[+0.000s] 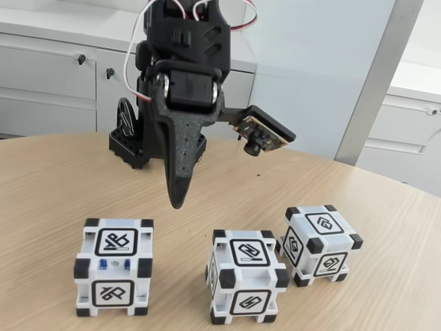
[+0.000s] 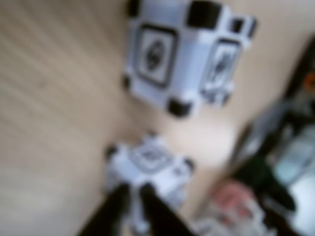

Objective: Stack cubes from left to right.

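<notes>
Three white cubes with black corners and line glyphs stand in a row on the round wooden table [image 1: 55, 186] in the fixed view: the left cube [image 1: 114, 265], the middle cube [image 1: 247, 276] and the right cube [image 1: 320, 245], the last two almost touching. My black gripper [image 1: 177, 203] hangs point-down above the table, behind the gap between the left and middle cubes, shut and holding nothing. The blurred wrist view shows the gripper [image 2: 134, 191] over one cube [image 2: 147, 164], with another cube [image 2: 187, 54] farther off.
The arm's base [image 1: 131, 141] sits at the back of the table. White cabinets [image 1: 48, 76] and a grey pillar [image 1: 375, 76] stand behind it. The table's curved edge [image 1: 386, 183] runs well behind the right cube. Blurred clutter [image 2: 275, 162] is at the wrist view's right.
</notes>
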Robot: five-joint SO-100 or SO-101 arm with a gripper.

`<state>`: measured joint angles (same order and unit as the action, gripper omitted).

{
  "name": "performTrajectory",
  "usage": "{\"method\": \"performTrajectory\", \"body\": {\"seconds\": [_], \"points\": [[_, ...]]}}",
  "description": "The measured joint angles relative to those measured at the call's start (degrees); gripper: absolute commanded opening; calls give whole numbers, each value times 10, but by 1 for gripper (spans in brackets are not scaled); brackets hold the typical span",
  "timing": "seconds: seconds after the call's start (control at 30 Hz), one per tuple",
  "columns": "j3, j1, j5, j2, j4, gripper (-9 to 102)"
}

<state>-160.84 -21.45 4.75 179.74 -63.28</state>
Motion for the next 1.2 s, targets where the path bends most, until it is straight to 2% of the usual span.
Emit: {"method": "performTrajectory", "body": {"seconds": [0.47,0.97,1.2], "points": [[0,-1,-56,0,0,0],[3,1,-30,-7,0,2],[114,2,-58,-41,-2,5]]}}
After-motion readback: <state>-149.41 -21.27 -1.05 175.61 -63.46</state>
